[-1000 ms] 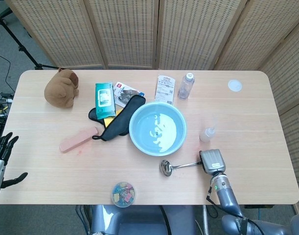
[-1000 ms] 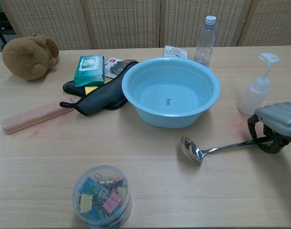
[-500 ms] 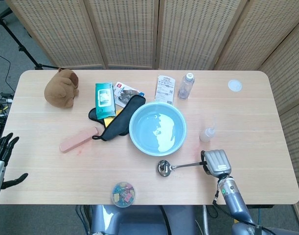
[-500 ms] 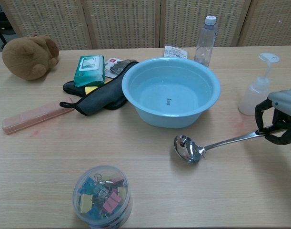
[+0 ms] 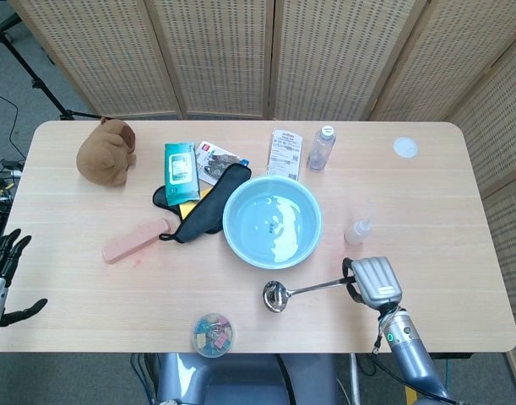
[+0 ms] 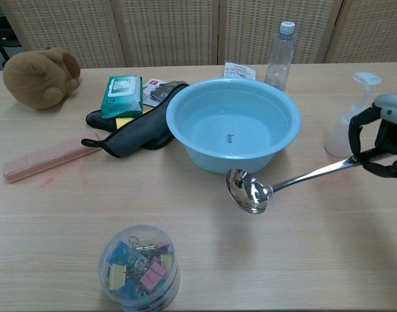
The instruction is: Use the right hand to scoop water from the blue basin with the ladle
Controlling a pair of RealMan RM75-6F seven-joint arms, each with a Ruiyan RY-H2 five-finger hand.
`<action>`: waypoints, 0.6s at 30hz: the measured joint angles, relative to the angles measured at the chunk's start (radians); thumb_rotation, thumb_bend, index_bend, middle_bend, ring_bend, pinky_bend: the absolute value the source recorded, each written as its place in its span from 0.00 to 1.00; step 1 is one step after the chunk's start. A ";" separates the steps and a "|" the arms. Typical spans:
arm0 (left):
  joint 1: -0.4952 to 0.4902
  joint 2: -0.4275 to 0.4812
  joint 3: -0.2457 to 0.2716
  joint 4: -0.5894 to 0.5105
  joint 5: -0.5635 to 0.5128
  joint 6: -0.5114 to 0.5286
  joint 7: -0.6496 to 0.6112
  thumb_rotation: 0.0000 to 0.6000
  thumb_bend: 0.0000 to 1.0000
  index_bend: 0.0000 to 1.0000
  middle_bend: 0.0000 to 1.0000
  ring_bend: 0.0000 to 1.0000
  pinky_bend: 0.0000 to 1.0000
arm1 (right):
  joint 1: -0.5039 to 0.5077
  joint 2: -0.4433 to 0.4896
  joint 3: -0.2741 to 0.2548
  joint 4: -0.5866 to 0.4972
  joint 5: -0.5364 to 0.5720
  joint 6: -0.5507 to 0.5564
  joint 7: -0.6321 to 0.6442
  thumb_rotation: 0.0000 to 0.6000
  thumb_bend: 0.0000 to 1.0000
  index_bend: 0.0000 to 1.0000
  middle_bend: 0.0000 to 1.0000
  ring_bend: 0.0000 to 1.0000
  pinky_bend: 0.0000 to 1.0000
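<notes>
While the right hand (image 6: 382, 141) grips the far end of the ladle (image 6: 286, 183) handle, the bowl of the ladle hangs clear of the table (image 6: 282, 266), just in front of the blue basin (image 6: 233, 125) and below its rim. The bowl casts a shadow on the wood beneath it in the chest view, which indicates it is raised. The step in hand is judged to be the carry toward the basin; no scooping has begun, and the bowl looks empty.

The next move calls for more height, so that the bowl clears the near rim, then a reach forward over the water and a dip with the open face turned to fill. A low approach risks striking the basin wall and shifting it.

The left hand (image 5: 2, 268) shows only in the head view, at the table's left edge, fingers spread and grasping nothing. The head view also places the ladle bowl between the basin and the tub of clips (image 5: 213, 334), apart from both. The chest view alone shows the fingers wrapped around the handle and the gap under the bowl. A squeeze bottle (image 6: 351, 121) stands just behind the right hand
</notes>
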 measured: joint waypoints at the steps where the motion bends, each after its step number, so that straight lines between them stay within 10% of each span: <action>1: 0.000 0.000 0.000 0.000 0.001 0.000 0.000 1.00 0.00 0.00 0.00 0.00 0.00 | 0.002 0.006 0.003 -0.016 -0.004 0.008 -0.011 1.00 1.00 0.86 0.94 0.87 1.00; 18: 0.000 0.014 -0.004 0.003 -0.002 0.005 -0.037 1.00 0.00 0.00 0.00 0.00 0.00 | 0.278 -0.041 0.310 -0.178 0.346 0.192 -0.464 1.00 1.00 0.86 0.94 0.87 1.00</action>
